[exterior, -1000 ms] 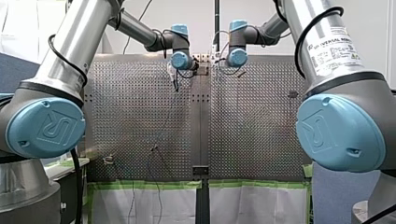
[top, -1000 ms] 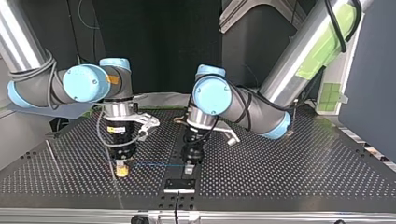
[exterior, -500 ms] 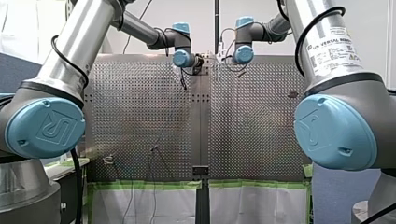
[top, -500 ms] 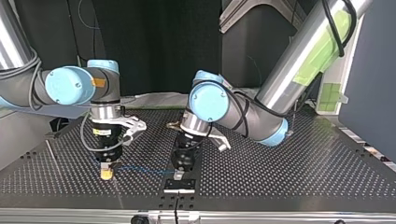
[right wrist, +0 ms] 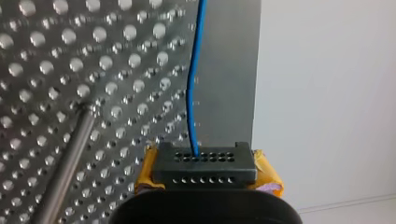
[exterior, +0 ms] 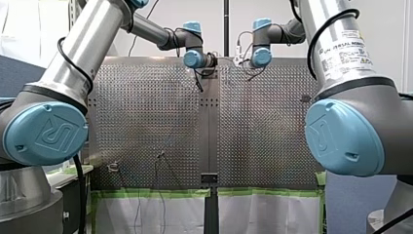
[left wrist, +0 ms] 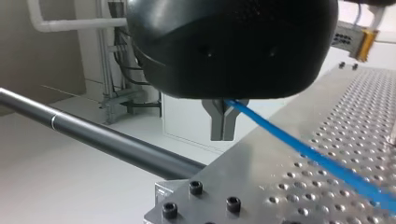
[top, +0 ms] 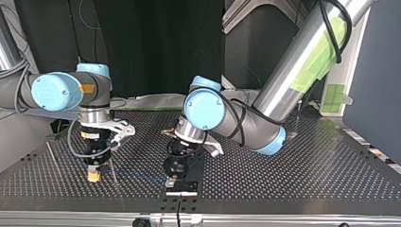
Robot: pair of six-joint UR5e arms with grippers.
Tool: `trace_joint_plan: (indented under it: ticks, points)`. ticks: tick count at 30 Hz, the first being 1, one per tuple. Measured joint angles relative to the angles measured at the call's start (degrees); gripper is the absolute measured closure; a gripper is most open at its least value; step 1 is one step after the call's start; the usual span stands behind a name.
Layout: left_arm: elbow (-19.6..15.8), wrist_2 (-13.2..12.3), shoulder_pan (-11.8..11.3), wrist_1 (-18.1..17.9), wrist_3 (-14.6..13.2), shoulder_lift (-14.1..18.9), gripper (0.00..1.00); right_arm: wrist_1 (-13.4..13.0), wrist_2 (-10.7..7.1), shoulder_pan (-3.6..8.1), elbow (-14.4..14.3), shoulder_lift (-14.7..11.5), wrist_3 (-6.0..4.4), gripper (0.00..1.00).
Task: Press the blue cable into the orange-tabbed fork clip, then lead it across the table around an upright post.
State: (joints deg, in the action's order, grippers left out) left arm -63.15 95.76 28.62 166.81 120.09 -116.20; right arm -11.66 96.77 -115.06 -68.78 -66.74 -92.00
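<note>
The blue cable (top: 142,176) runs in a nearly straight line just above the perforated counter (top: 283,175). It spans the gap between the two pincers, near the counter edge closest to the top view's camera.

My left pincer (left wrist: 223,126) has its metal fingers (left wrist: 217,122) pressed together on the cable. The cable exits them and passes out over the counter.

My right pincer (right wrist: 204,161), with yellow pads (right wrist: 268,170), is closed on the cable, which leads away ahead of it.

A thin metal post (right wrist: 70,158) stands just beside my right pincer.

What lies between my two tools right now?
The blue cable, stretched from my right tool to my left tool above the perforated table; the top view shows it.
</note>
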Motion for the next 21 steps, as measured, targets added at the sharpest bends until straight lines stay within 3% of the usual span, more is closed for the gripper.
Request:
trace_joint_plan:
  ticks: [12,21]
  points:
    - [0.6,-1.8,0.2,-0.4,3.2,-0.2,0.98,0.8,0.00,1.84,0.0,-0.2,-0.21,1.00]
    - [5.2,-2.3,1.0,2.8,4.6,-3.7,0.98,1.1,-0.06,3.28,0.0,-0.5,-0.77,1.00]
